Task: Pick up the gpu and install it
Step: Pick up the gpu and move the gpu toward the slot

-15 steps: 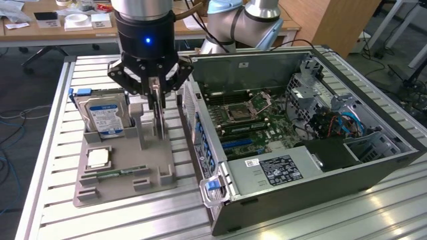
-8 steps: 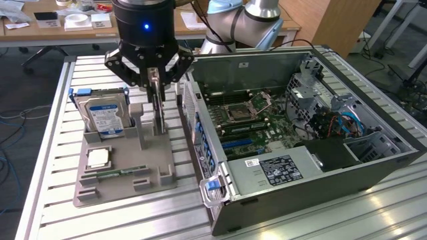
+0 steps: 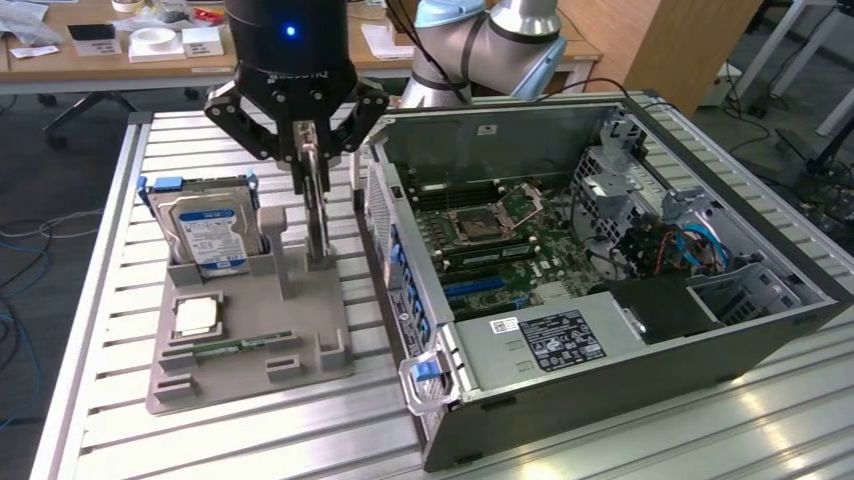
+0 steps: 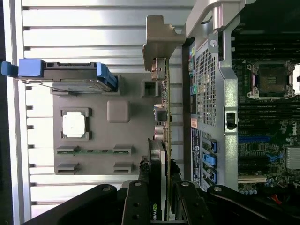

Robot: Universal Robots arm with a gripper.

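One gripper [image 3: 308,150]: you have its fingers clamped on both faces of the gpu [image 3: 316,215], near the top edge, so the card hangs straight.
gpu: upright on edge at its slot in the grey holder tray [image 3: 240,375]; whether it sits or hangs free, you cannot tell.
hard drive [image 3: 207,235]: standing in the neighbouring slot, apart from the fingers.
computer case [image 3: 747,335]: lid off and motherboard facing up, just beside the tray.
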